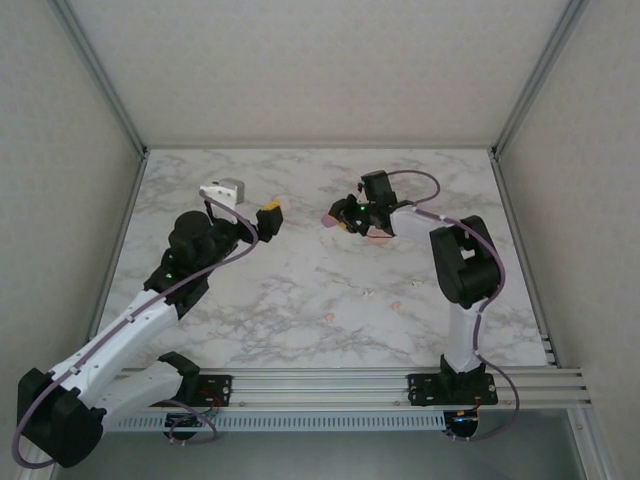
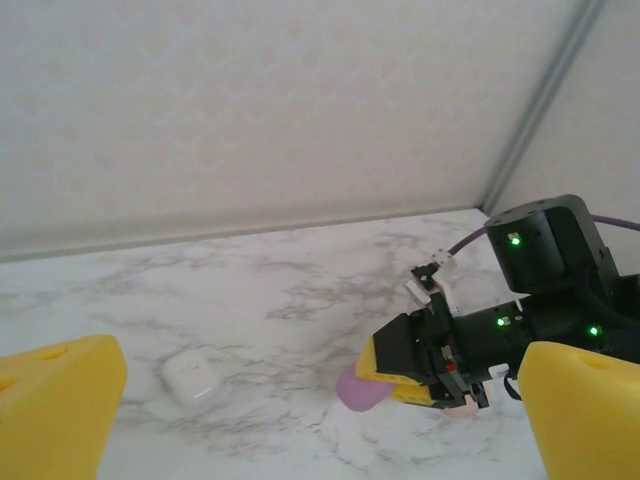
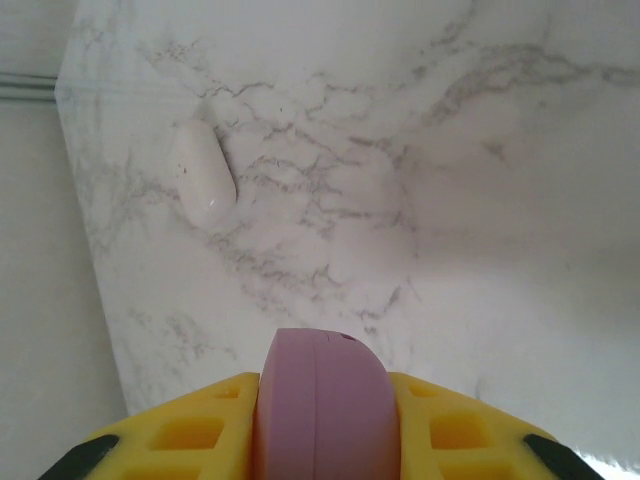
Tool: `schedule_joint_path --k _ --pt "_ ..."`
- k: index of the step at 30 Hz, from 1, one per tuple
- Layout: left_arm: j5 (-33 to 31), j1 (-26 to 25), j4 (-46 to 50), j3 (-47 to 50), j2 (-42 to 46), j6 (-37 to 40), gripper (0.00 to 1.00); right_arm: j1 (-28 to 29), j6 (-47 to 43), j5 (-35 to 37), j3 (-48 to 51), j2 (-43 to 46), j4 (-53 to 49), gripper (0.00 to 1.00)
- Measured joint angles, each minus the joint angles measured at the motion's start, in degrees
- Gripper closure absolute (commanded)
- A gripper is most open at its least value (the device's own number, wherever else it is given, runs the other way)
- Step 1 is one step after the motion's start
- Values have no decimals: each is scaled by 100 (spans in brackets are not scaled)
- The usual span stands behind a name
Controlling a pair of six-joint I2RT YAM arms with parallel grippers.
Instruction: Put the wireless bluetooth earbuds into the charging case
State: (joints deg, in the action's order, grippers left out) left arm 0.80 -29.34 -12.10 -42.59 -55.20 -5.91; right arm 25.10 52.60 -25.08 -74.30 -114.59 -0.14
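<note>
Left hand (image 1: 270, 216) spread wide, nothing in it | right hand (image 1: 338, 215) pinches the purple case (image 3: 320, 400) on edge | earbuds (image 1: 370, 293) lie as tiny specks on the tabletop (image 1: 300, 270), back toward my bases, on my right hand's side | I reckon my free left reaches back and across.

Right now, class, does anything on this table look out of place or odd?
A few tiny earbuds lie scattered loose on the marble table, well apart from the purple case gripped in the right hand.
</note>
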Motion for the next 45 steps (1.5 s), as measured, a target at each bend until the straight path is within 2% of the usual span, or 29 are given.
schedule_joint_path --k 5,10,16,19,21,29,34,40,45 --pt "-442 177 739 -236 28 -304 0 0 -254 83 -601 -420 -278 79" --pt "-586 282 1158 -470 4 -334 0 0 -341 275 -734 -654 -507 76" --pt "-581 332 1244 -492 -70 -339 0 0 -411 387 -737 -713 -745 64" --pt "-553 358 1261 -492 -125 -339 0 7 -551 507 -804 -688 -1012 50" --pt "-535 369 1281 -492 -142 -341 0 4 -719 629 -846 -667 -1316 46" --pt "-420 396 1283 -586 -376 -520 0 -28 -1733 1300 -1325 -330 -2739 36" --pt "-258 398 1285 -713 -570 -555 0 -369 -2378 1475 -1340 68 -3128 35" --pt "-15 398 1287 -850 -658 -614 0 -1167 -2979 1119 -1296 0 -3276 36" --pt "68 398 1287 -874 -675 -647 0 -1261 -3423 767 -1298 -271 -3488 37"
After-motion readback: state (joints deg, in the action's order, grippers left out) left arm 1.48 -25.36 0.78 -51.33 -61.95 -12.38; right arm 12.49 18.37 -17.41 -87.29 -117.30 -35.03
